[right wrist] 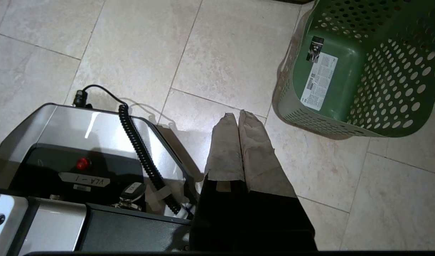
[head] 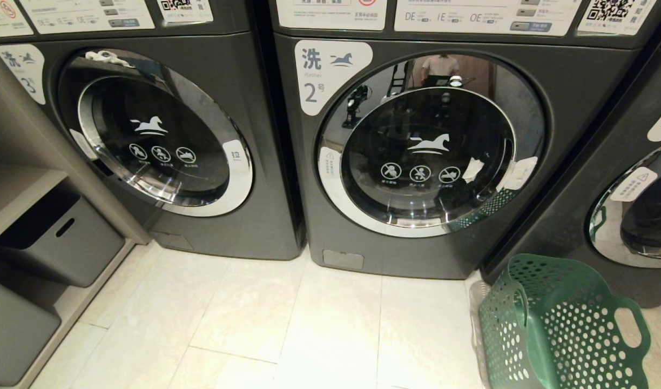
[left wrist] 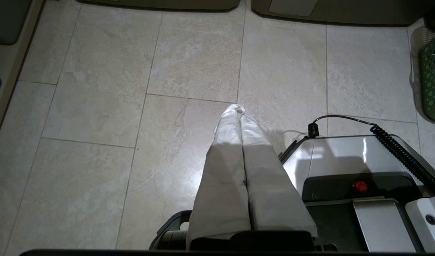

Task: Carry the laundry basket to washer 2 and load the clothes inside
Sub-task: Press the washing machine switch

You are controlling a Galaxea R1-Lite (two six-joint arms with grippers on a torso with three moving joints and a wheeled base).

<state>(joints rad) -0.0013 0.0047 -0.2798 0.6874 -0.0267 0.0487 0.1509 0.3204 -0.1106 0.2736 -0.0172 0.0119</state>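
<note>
A: Pale tiled floor (head: 287, 324); washer 2 (head: 417, 162) sits centre frame, its door shut.

B: And your left end effector (left wrist: 239, 108) and right end effector (right wrist: 239, 115)?

A: Both pinched closed, empty. The laundry basket (head: 557, 324), lower right, looks emptied, probably parked clear of the door.

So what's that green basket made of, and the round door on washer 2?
The laundry basket looks like moulded plastic, matte green: smooth thin walls punched with round holes. Washer 2 has a door that seems to be dark glass in a shiny chrome-look ring; both mirror the room. Whether the ring is real metal is unclear.
</note>
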